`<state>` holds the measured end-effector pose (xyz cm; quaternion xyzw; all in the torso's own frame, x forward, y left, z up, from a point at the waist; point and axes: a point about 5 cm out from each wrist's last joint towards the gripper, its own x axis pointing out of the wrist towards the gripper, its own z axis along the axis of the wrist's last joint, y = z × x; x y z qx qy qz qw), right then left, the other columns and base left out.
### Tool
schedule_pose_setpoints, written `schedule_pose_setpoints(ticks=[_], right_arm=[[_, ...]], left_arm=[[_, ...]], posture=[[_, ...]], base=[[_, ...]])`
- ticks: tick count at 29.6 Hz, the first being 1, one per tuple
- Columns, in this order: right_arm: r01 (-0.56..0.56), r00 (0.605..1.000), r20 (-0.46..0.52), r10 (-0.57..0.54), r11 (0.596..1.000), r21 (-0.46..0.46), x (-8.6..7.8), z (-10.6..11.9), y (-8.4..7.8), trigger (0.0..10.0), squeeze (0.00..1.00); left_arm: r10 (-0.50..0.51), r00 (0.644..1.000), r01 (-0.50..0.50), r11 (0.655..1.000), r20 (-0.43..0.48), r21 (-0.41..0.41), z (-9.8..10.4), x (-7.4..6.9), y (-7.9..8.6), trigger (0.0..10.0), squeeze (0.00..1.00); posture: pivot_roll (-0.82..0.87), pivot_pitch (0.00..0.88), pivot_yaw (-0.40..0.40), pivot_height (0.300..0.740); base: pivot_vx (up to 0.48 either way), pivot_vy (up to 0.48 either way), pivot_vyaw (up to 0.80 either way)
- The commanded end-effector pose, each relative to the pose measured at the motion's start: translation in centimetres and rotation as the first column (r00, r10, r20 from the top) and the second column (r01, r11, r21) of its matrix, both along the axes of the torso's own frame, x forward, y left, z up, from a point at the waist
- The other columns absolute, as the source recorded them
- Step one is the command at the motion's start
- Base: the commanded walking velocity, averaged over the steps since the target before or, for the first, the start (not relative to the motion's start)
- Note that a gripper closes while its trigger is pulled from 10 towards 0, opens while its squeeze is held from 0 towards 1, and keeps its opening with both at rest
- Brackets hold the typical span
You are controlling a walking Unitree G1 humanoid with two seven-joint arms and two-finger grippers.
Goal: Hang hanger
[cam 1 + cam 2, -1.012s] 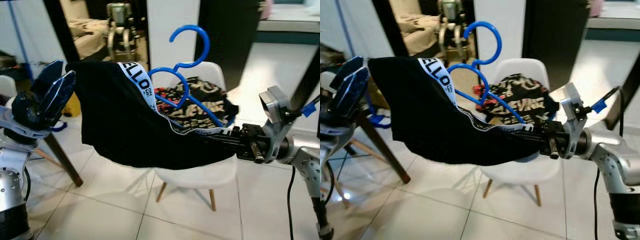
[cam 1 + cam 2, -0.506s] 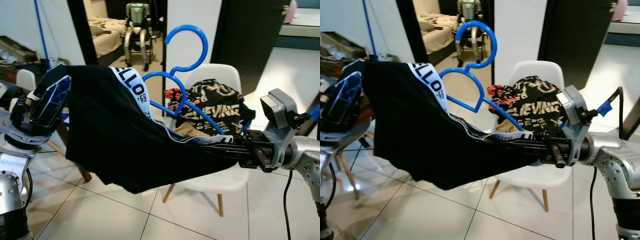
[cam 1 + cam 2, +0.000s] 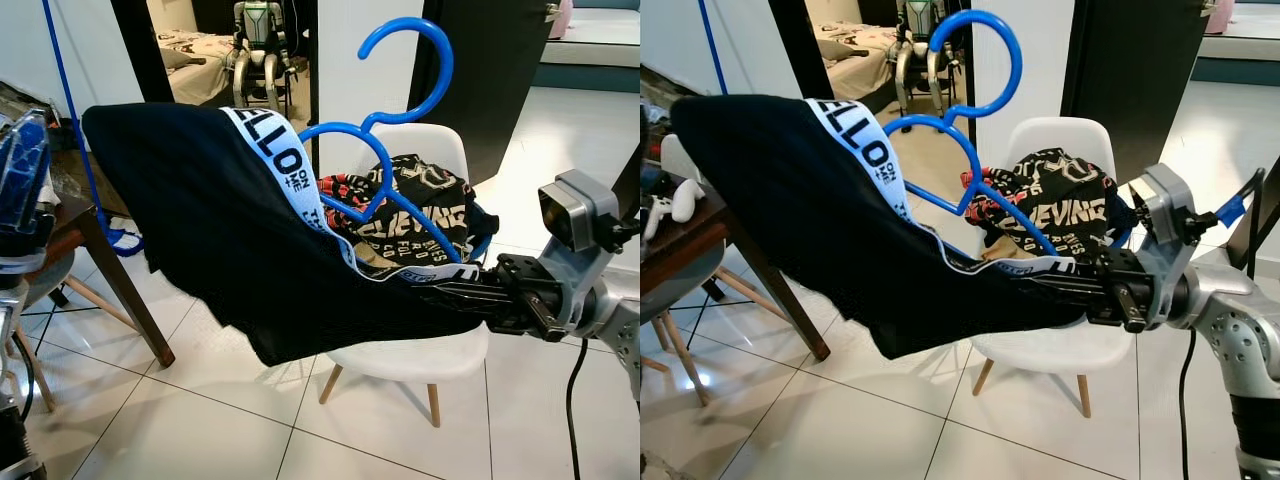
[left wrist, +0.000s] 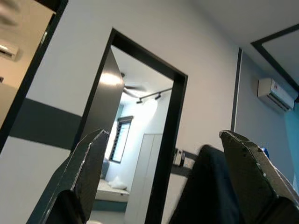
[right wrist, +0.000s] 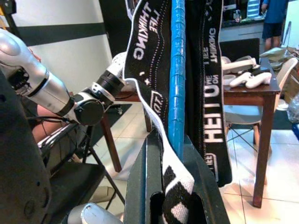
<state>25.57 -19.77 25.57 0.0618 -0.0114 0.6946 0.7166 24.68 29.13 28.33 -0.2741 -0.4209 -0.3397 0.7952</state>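
The right gripper (image 3: 455, 292) clamps one end of the blue hanger (image 3: 400, 110), held in the air above the white chair (image 3: 420, 355), while the left gripper (image 4: 163, 182) is spread open beside it, so the black garment (image 3: 220, 240) could slide off if the hanger tilts.

The black garment (image 3: 230, 250) drapes over the lower bar and one shoulder of the blue hanger (image 3: 400, 130), so that part of its frame is hidden. The right gripper (image 3: 465, 295) pinches the edge of the cloth, and its fingers show in front of it in the eye views. The white chair (image 3: 1065, 345) is hidden across its seat front by the garment, and the patterned clothes (image 3: 1060, 210) piled on it are partly behind the hanger. The left gripper (image 3: 20, 180) is cut off by the picture's left edge. The wooden worktop (image 3: 680, 250) runs out of the frame too.
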Motion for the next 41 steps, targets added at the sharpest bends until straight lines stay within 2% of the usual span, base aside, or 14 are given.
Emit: schedule_pose_setpoints(ticks=[1,2,3,5,6,13,20,21,22,23,41], right_arm=[[-0.037,0.999,0.018,0.037,0.999,0.000,-0.4,0.4,0.4,0.0,0.00],[-0.045,0.999,0.018,0.045,0.999,-0.006,-0.5,0.4,0.6,0.0,0.00],[-0.045,0.999,0.018,0.045,0.999,-0.006,-0.5,0.4,0.6,0.0,0.00],[-0.058,0.998,0.018,0.058,0.998,-0.010,-0.6,0.3,1.0,0.0,0.00],[-0.061,0.998,0.018,0.061,0.998,-0.010,-0.6,0.3,1.1,0.0,0.00],[-0.087,0.996,0.015,0.087,0.996,-0.021,-0.8,0.2,1.7,0.0,0.00],[-0.099,0.995,0.009,0.100,0.995,-0.025,-0.8,0.0,2.1,0.0,0.00],[-0.104,0.995,0.007,0.104,0.994,-0.027,-0.9,-0.1,2.1,0.0,0.00],[-0.104,0.995,0.007,0.104,0.994,-0.027,-0.9,-0.1,2.1,0.0,0.00],[-0.107,0.994,0.005,0.107,0.994,-0.030,-0.9,-0.1,2.2,0.0,0.00],[-0.108,0.994,0.001,0.108,0.993,-0.038,-1.0,-0.3,2.5,0.0,0.00]], left_arm=[[-0.007,1.000,0.007,1.000,0.007,-0.001,0.3,0.0,0.2,10.0,0.00],[-0.059,0.998,0.059,0.998,0.013,0.003,0.1,-0.1,-0.5,10.0,0.00],[-0.059,0.998,0.059,0.998,0.013,0.003,0.1,-0.1,-0.5,10.0,0.00],[-0.174,0.984,0.173,0.984,0.024,0.038,-0.5,-0.3,-2.3,10.0,0.00],[-0.202,0.979,0.201,0.979,0.028,0.046,-0.6,-0.3,-2.7,10.0,0.00],[-0.286,0.958,0.282,0.956,0.033,0.083,-0.8,-0.5,-3.6,10.0,0.00],[-0.306,0.952,0.302,0.949,0.031,0.092,-1.0,-0.7,-3.9,10.0,0.00],[-0.311,0.950,0.307,0.948,0.035,0.084,-1.0,-0.7,-3.9,6.9,0.00],[-0.311,0.950,0.307,0.948,0.035,0.084,-1.0,-0.7,-3.9,6.9,0.00],[-0.315,0.948,0.311,0.947,0.037,0.081,-1.0,-0.7,-3.9,0.0,0.00],[-0.353,0.935,0.348,0.933,0.043,0.089,-1.1,-1.0,-4.0,0.0,0.00]], posture=[[-0.04,0.000,0.026,0.740],[-0.04,0.000,0.026,0.740],[-0.04,0.000,0.026,0.740],[-0.04,0.000,0.028,0.740],[-0.04,0.000,0.028,0.740],[-0.05,0.000,0.031,0.740],[-0.04,0.000,0.031,0.740],[-0.04,0.000,0.031,0.740],[-0.04,0.000,0.031,0.740],[-0.04,0.000,0.031,0.740],[-0.04,0.000,0.030,0.740]], base=[[0.000,0.000,0.00],[0.000,0.000,0.00],[0.000,0.000,0.00],[0.000,0.000,0.00],[0.000,0.000,0.00],[0.000,0.000,0.00],[0.000,0.000,0.00],[0.000,0.000,0.00],[0.000,0.000,0.00],[0.000,0.000,0.00],[0.000,0.000,0.00]])
